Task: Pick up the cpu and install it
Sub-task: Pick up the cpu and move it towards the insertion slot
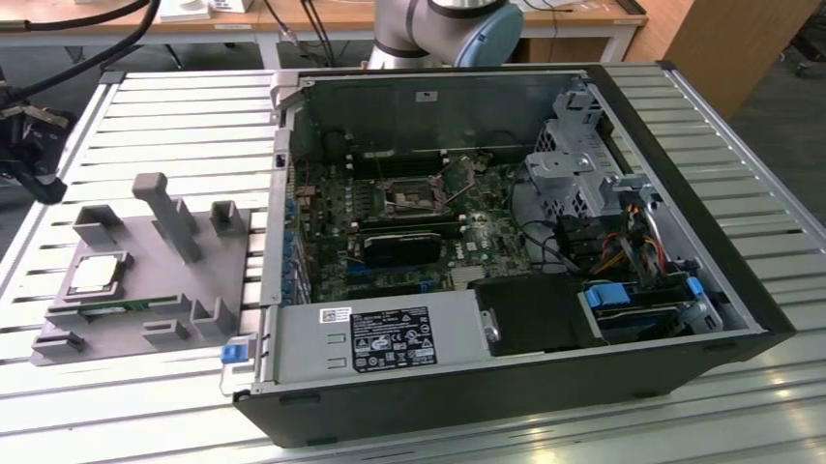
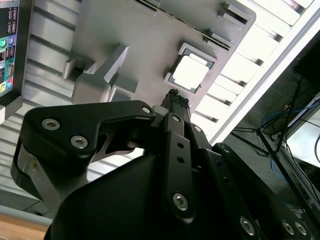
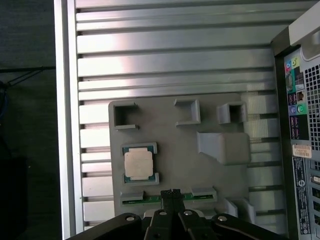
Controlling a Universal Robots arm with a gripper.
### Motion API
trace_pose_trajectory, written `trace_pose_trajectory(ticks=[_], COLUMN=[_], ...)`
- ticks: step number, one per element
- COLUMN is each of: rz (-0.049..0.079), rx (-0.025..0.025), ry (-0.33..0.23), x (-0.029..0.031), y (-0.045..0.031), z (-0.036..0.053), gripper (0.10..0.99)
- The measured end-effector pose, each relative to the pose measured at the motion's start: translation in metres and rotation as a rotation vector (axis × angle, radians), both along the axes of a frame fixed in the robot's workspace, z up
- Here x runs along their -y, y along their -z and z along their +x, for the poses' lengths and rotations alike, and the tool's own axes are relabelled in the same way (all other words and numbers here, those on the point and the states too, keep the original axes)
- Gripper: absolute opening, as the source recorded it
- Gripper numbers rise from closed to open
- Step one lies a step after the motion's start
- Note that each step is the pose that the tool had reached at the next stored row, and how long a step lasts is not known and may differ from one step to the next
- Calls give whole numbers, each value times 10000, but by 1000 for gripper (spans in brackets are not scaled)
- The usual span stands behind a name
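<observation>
First wrist view: black pincer (image 3: pixel 170 193), tips together, empty, near silvery square cpu (image 3: pixel 138 164) on grey tray (image 3: pixel 170 150); exterior view: open black computer case (image 1: pixel 516 398) alongside.

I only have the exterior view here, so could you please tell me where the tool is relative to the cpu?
Observer: In both wrist views the tool hangs above the grey fixture, off to one side of the cpu and not touching it.
Operator: Thank you. Is it carrying anything?
Observer: No. In the second wrist view its fingertips are together with nothing between them.
Operator: What does its tip line up with?
Observer: In the first wrist view it lines up with a green strip slotted at the fixture's edge.
</observation>
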State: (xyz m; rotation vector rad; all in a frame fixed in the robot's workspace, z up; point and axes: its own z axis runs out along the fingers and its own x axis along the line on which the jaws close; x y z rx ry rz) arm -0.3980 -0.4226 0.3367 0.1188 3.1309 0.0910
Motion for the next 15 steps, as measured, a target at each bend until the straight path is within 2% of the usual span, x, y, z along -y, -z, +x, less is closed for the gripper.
trace_pose_trajectory(ticks=[8, 11, 12, 13, 14, 15], rz=[0, 0, 0, 0, 0, 0], rx=[-1, -1, -1, 0, 0, 0], ry=[0, 0, 0, 0, 0, 0], x=[18, 24, 27, 29, 33, 37], y=[50, 68, 75, 83, 91, 100], z=[0, 0, 0, 0, 0, 0], gripper=[114, 290, 290, 349, 349, 408])
